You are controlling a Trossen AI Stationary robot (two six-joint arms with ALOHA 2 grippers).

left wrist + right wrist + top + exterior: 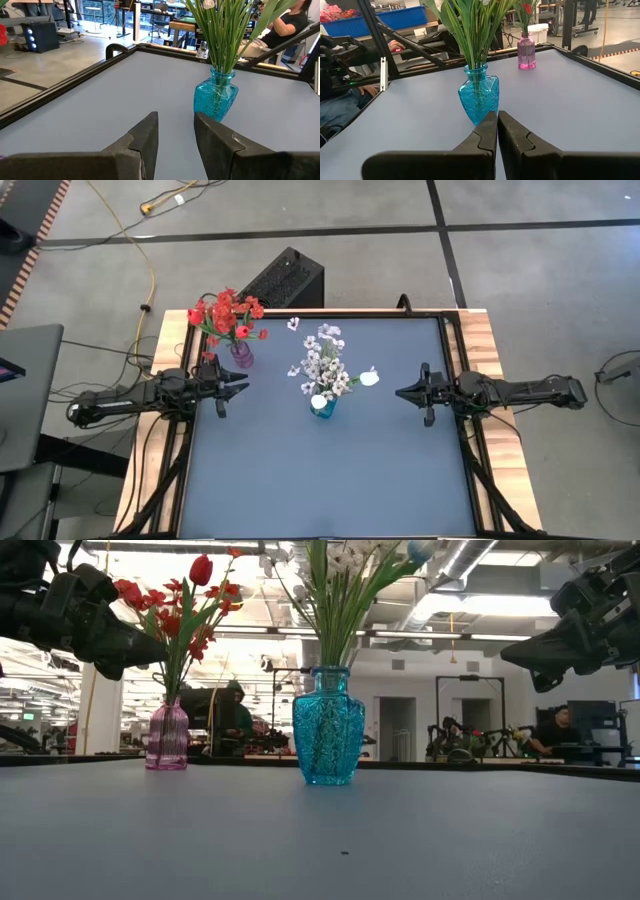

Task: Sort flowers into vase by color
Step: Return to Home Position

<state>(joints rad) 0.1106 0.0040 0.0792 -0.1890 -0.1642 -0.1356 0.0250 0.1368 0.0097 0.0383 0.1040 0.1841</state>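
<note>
Red flowers [228, 313] stand with their stems in a pink vase [241, 356] at the table's far left. White flowers [325, 365] stand in a blue vase [322, 406] near the table's middle. The blue vase [215, 95] and its green stems show in both wrist views. One small white bloom [293, 323] leans out toward the far edge on a stem from the blue vase. My left gripper [176, 122] hovers open at the left edge, just near of the pink vase, pointing at the blue vase. My right gripper [497, 117] hovers shut at the right edge, pointing level at the blue vase [478, 97].
A black frame [455, 350] runs round the grey table top. A black box [285, 278] stands on the floor behind the far edge. People sit at desks in the room beyond. Bare table top [330, 480] lies near of the vases.
</note>
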